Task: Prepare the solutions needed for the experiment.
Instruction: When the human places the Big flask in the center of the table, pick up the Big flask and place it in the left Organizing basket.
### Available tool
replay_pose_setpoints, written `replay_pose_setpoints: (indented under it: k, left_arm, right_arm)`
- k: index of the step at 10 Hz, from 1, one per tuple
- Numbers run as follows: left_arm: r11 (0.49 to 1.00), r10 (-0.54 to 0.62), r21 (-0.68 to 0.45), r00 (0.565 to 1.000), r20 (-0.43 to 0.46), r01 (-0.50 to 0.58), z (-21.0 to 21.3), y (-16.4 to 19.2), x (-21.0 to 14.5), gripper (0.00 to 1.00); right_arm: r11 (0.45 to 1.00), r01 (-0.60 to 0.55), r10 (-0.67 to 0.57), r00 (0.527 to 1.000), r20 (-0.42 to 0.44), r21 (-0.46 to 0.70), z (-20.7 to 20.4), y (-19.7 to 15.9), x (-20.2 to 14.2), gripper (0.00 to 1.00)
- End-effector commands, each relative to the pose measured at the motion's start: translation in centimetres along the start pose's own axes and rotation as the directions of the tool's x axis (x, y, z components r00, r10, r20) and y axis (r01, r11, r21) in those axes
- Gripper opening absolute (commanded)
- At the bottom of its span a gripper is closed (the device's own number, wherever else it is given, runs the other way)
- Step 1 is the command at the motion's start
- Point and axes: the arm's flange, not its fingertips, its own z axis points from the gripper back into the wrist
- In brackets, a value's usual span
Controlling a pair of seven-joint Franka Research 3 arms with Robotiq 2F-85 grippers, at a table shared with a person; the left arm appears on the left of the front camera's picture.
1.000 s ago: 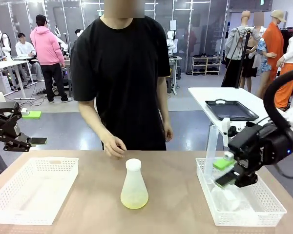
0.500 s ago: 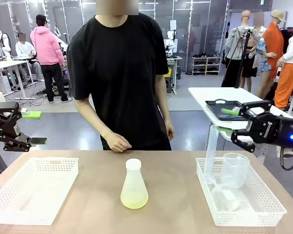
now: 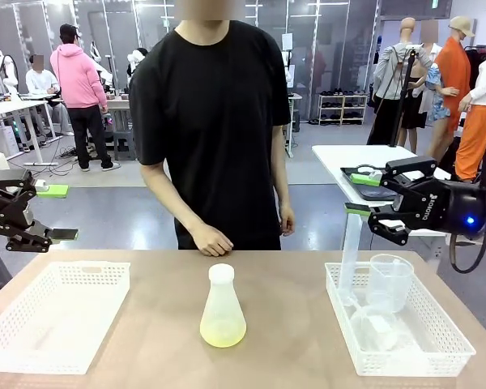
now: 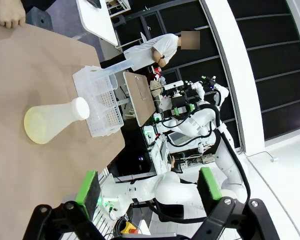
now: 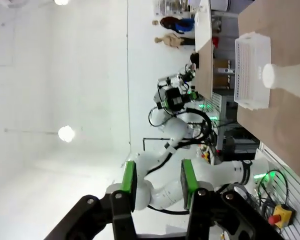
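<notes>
A frosted conical flask (image 3: 223,308) with a white cap (image 3: 221,273) stands mid-table, holding a shallow layer of pale yellow-green solution (image 3: 223,333). My left gripper (image 3: 59,212) hangs open and empty off the table's left end, above the floor. My right gripper (image 3: 360,194) is open and empty, hovering above the far left corner of the right basket (image 3: 454,347). In the left wrist view my own gripper (image 4: 149,185) is open, with the flask (image 4: 52,120) lying far ahead. In the right wrist view the open gripper (image 5: 158,183) points past the flask (image 5: 290,77).
The right basket holds a clear beaker (image 3: 389,282), a tall graduated cylinder (image 3: 351,243) and other clear labware (image 3: 374,326). A white basket (image 3: 57,312) sits at the left. A person stands at the far edge, one hand (image 3: 212,241) resting on the table behind the flask.
My right gripper has lifted out of the right basket and drifted slightly left, leaving the beaker standing there in view. The person's hand slid right along the far edge. The left arm stayed still.
</notes>
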Motion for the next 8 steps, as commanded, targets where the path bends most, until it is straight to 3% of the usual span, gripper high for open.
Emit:
replay_pose_setpoints:
  k: [1,3,4,8]
  left_arm:
    - [1.000,0.007,-0.028,1.000,0.009,-0.007,-0.2,-0.3,0.2,1.00]
    - [1.000,0.007,-0.028,1.000,0.009,-0.007,-0.2,-0.3,0.2,1.00]
    - [1.000,0.007,-0.028,1.000,0.009,-0.007,-0.2,-0.3,0.2,1.00]
    - [1.000,0.007,-0.028,1.000,0.009,-0.007,-0.2,-0.3,0.2,1.00]
  right_arm:
    - [0.998,-0.041,0.039,0.999,-0.033,-0.040,-0.8,-2.9,-7.0,0.47]
    - [0.997,-0.027,0.023,0.998,-0.063,-0.075,-1.4,-2.8,-6.7,0.47]
    - [0.999,-0.025,0.024,0.999,-0.039,-0.038,-0.6,0.0,-0.6,0.47]
    - [0.999,-0.025,0.024,0.999,-0.039,-0.038,-0.6,0.0,-0.6,0.47]
